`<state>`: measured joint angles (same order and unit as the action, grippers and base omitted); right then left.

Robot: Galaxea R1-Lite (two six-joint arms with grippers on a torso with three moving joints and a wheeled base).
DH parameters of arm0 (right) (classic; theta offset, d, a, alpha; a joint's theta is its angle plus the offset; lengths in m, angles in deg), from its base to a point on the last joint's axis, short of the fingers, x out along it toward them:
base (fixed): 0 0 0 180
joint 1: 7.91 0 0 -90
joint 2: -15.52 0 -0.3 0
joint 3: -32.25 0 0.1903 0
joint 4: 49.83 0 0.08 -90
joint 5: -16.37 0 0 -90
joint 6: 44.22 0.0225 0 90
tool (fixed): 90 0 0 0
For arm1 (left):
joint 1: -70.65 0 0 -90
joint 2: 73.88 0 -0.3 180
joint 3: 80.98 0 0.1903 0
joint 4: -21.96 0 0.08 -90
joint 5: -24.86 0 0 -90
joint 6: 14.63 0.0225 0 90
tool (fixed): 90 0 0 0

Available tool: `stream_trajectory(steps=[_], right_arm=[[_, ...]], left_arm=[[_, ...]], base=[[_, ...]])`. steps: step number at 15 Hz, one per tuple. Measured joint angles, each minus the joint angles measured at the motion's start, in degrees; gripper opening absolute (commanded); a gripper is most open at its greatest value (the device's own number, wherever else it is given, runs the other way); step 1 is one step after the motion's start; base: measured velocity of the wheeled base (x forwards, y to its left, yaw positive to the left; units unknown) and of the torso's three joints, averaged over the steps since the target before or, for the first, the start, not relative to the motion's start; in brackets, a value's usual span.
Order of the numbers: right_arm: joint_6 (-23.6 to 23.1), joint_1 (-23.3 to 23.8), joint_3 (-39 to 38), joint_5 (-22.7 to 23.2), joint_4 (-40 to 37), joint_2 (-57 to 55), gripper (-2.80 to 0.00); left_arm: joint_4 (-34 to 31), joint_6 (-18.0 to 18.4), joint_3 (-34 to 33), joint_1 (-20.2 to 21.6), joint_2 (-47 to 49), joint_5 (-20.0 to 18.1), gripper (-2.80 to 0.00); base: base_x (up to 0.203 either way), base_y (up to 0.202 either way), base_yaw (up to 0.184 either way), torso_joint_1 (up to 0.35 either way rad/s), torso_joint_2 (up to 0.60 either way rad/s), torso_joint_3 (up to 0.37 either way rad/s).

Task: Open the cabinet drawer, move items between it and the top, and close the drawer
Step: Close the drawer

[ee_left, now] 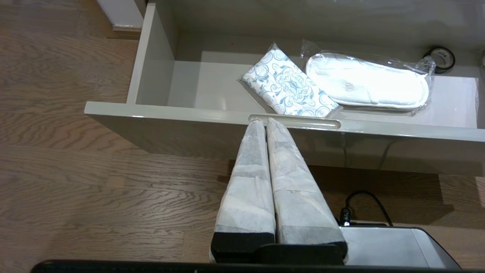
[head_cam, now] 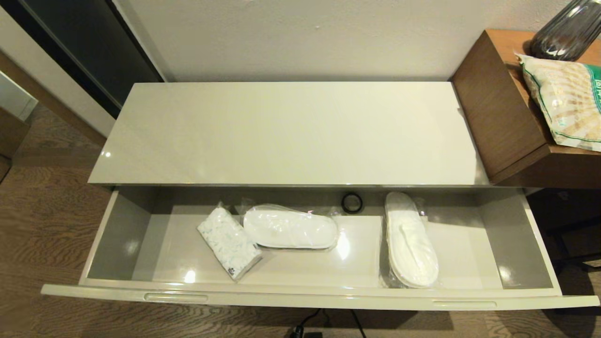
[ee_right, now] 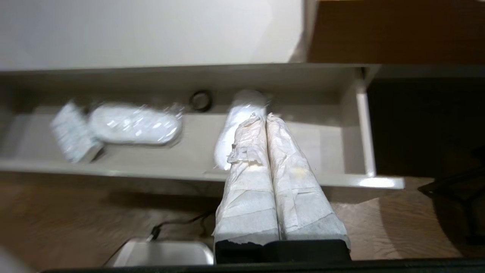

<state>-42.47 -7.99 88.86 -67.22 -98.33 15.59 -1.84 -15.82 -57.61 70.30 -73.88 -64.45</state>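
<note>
The cabinet drawer (head_cam: 300,295) stands pulled fully out below the top (head_cam: 286,134), which carries nothing. Two wrapped pairs of white slippers lie inside: one crosswise at the middle (head_cam: 290,227) (ee_left: 365,85) (ee_right: 134,124), one lengthwise to the right (head_cam: 411,239) (ee_right: 235,121). Neither arm shows in the head view. My left gripper (ee_left: 264,122) is shut and empty, its tips at the left recess (ee_left: 294,122) of the drawer's rim. My right gripper (ee_right: 263,117) is shut and empty, hovering in front of the drawer short of the right slipper pair.
A patterned tissue pack (head_cam: 229,243) (ee_left: 288,86) lies left of the middle slippers; a small black ring (head_cam: 352,203) (ee_left: 440,58) sits at the drawer's back. A taller brown wooden table (head_cam: 497,108) with a bag (head_cam: 566,101) and dark vase (head_cam: 569,30) stands right. A cable (ee_left: 363,204) runs on the floor.
</note>
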Motion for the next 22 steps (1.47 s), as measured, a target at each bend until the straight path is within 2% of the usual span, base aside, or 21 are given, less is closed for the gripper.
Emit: stream_trajectory(steps=[2,5,7,9,11,14,18,20,22], right_arm=[[-0.7,0.0,2.0,4.8,-4.9,-0.2,-2.80],[2.0,0.1,4.8,5.4,-3.0,-4.4,-2.80],[9.5,0.7,8.9,4.7,-0.3,-10.8,-2.80],[17.4,3.5,11.2,3.1,0.9,-17.7,-2.80],[21.6,7.6,9.5,1.5,0.9,-23.9,-2.80],[22.3,9.6,5.6,0.8,0.6,-31.9,-2.80],[22.5,9.2,3.9,1.7,-1.0,-43.4,-2.80],[23.0,7.7,1.7,2.5,2.0,-49.7,-2.80],[23.4,5.5,-2.1,2.5,10.5,-56.3,-2.80]], left_arm=[[0.0,0.0,0.0,0.0,0.0,0.0,-2.80],[0.0,0.0,0.0,0.0,0.0,0.0,-2.80],[0.0,0.0,0.0,0.0,0.0,0.0,-2.80],[0.0,0.0,0.0,0.0,0.0,0.0,-2.80],[0.0,0.0,0.0,0.0,0.0,0.0,-2.80],[0.0,0.0,0.0,0.0,0.0,0.0,-2.80],[0.0,0.0,0.0,0.0,0.0,0.0,-2.80],[0.0,0.0,0.0,0.0,0.0,0.0,-2.80],[0.0,0.0,0.0,0.0,0.0,0.0,-2.80]], base=[[0.000,0.000,0.000,0.000,0.00,0.000],[0.000,0.000,0.000,0.000,0.00,0.000],[0.000,0.000,0.000,0.000,0.00,0.000],[0.000,0.000,0.000,0.000,0.00,0.000],[0.000,0.000,0.000,0.000,0.00,0.000],[0.000,0.000,0.000,0.000,0.00,0.000],[0.000,0.000,0.000,0.000,0.00,0.000],[0.000,0.000,0.000,0.000,0.00,0.000],[0.000,0.000,0.000,0.000,0.00,0.000]])
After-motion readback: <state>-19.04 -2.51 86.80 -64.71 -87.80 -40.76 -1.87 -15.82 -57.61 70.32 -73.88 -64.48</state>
